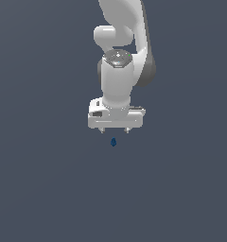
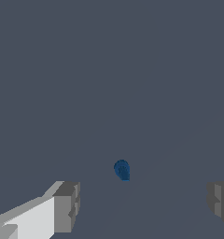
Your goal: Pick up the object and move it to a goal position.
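The object (image 1: 113, 142) is a tiny dark blue teardrop-shaped blob on the flat grey surface, just below the white gripper (image 1: 114, 129) in the exterior view. The gripper points down, its jaws spread wide, and holds nothing. In the wrist view the object (image 2: 122, 169) lies on the surface between and a little ahead of the two grey fingertips (image 2: 67, 207), apart from both. The gripper (image 2: 144, 205) is open there too, with the second fingertip at the picture's edge.
The white arm (image 1: 122, 42) rises behind the gripper toward the top of the exterior view. The plain grey surface (image 1: 39, 189) stretches all around with no other objects or marker in sight.
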Tool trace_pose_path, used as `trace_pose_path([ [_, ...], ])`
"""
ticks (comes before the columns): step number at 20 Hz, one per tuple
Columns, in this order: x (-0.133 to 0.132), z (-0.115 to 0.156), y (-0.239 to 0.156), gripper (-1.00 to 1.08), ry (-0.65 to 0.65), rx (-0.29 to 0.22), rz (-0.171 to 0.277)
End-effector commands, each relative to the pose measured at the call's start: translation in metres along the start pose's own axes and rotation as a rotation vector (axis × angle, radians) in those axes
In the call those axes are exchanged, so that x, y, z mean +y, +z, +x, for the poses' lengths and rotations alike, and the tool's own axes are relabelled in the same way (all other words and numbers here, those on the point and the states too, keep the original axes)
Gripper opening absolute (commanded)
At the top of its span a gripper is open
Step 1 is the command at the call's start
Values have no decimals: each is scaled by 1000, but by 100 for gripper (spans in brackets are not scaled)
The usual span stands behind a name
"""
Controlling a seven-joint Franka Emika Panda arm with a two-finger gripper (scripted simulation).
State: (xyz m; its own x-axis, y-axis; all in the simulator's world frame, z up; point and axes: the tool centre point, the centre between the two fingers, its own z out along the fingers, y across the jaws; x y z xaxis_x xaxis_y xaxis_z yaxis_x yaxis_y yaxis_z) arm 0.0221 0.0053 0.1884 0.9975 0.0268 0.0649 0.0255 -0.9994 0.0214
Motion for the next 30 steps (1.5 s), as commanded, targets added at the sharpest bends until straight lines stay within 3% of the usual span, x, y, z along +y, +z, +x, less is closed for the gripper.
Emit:
trace_pose_path([
  [1,0,0,0,100,0,0,0],
  [10,24,4,-7,100,52,15,8],
  [17,23,3,-4,100,43,13,8],
  [30,13,-21,49,100,-151,-28,14],
])
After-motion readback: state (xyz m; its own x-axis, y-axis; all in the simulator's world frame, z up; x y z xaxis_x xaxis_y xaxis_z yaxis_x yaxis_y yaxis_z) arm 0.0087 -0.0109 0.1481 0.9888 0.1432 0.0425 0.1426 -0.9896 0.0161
